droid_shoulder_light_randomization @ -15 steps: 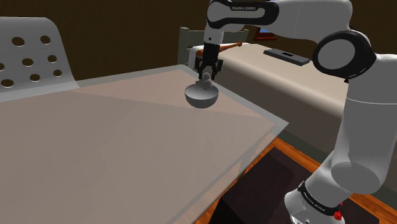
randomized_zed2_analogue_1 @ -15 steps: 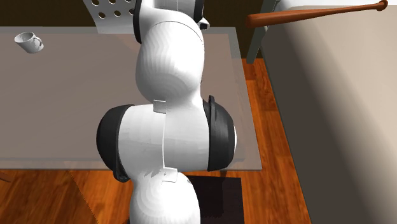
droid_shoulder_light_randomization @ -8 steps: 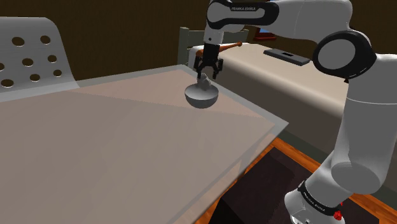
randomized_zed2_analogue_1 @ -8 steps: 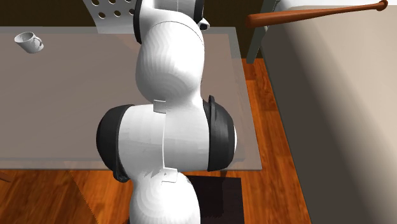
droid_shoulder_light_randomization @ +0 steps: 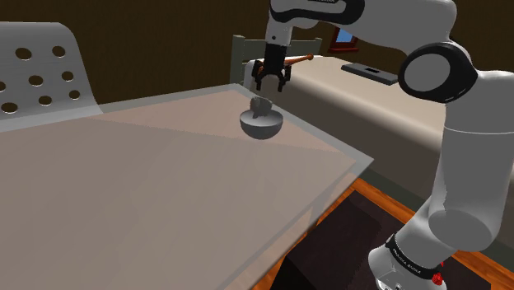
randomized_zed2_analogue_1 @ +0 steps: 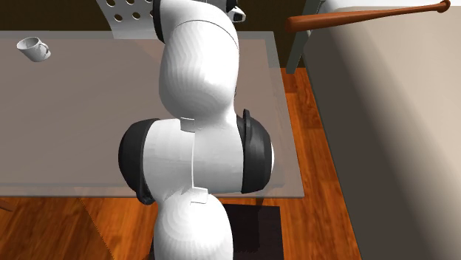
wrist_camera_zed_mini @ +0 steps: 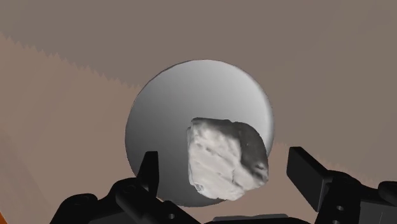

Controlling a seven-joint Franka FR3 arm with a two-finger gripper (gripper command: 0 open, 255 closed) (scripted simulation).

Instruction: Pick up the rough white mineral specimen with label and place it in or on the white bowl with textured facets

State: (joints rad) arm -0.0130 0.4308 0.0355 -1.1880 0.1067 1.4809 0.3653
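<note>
The rough grey-white mineral lump [wrist_camera_zed_mini: 224,158] lies inside the plain grey bowl [wrist_camera_zed_mini: 165,114], toward the rim on the gripper's side. In the shoulder view the lump [droid_shoulder_light_randomization: 263,105] pokes above the bowl [droid_shoulder_light_randomization: 262,126], which stands near the table's far right edge. My black gripper [droid_shoulder_light_randomization: 271,82] hangs a short way above it, open, touching nothing. In the wrist view the gripper [wrist_camera_zed_mini: 232,175] has its fingers [wrist_camera_zed_mini: 308,179] spread wide on either side of the lump, clear of it.
A glass-topped table [droid_shoulder_light_randomization: 165,189] spreads across the shoulder view, a perforated chair back [droid_shoulder_light_randomization: 37,70] at its far left. A bed [droid_shoulder_light_randomization: 371,91] with a dark flat item lies behind. A small white cup [randomized_zed2_analogue_1: 32,49] stands on the table's far corner; a wooden bat [randomized_zed2_analogue_1: 366,16] lies beyond.
The fingers parted and let go of the mineral lump, which now rests in the bowl. The gripper then rose a little above it.
</note>
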